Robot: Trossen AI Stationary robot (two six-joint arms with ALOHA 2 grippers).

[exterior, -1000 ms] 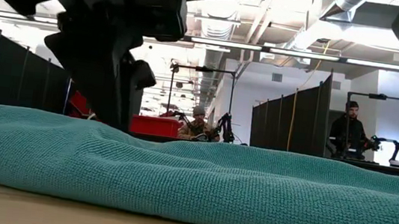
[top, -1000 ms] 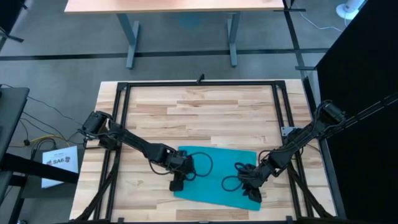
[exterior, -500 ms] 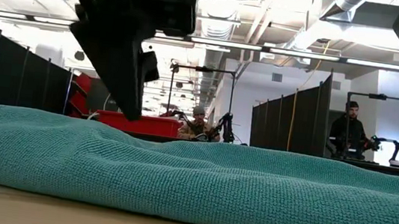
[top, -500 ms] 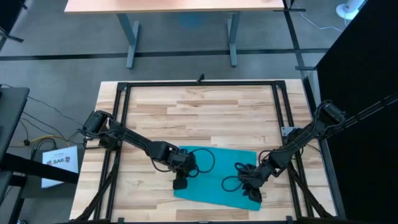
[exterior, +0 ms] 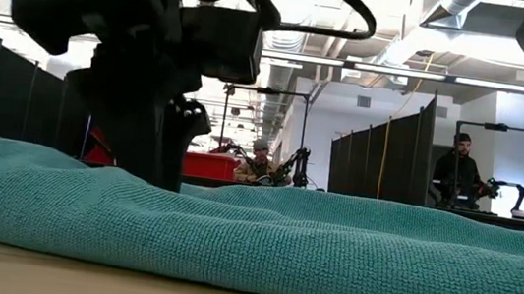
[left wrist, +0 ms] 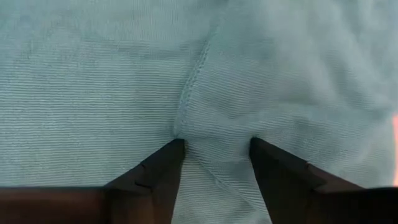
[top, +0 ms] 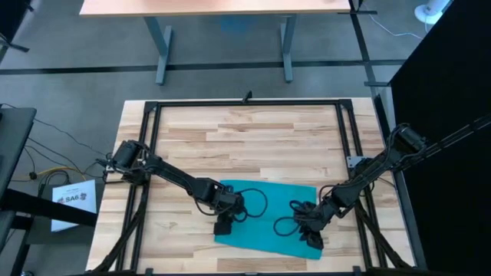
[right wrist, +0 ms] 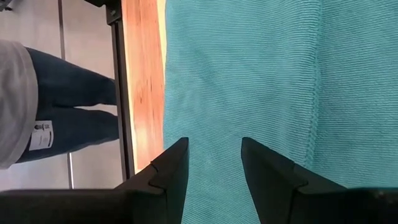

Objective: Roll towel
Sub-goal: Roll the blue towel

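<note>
Teal towel (top: 265,217) lies flat on the wood table (top: 253,138), toward the near edge, w/ one long edge slanting a bit. I've got the left gripper down on it, the right one hovering above it.

Left gripper (top: 222,227) sits at the towel's near-left corner. In the left wrist view its fingers (left wrist: 163,168) are spread, tips pressed into the cloth, w/ a small ridge of fabric and a stitched hem bunched up between and just ahead of them. Not pinched together; the gap is plainly there. From the low view the same gripper (exterior: 147,154) stands on the towel (exterior: 261,241), tips sunk in the pile.

Right gripper (top: 311,238) is at the near-right corner, approx level w/ the left one, the two well apart across the towel's width. Its fingers (right wrist: 174,168) are spread too, over flat cloth, hem line running just beside one of them. The table edge and a dark frame rail (right wrist: 118,87) show beside the towel there; beyond the rail, a person's legs (right wrist: 62,106) in jeans.

Low view also catches people (exterior: 457,174) in the room behind.
</note>
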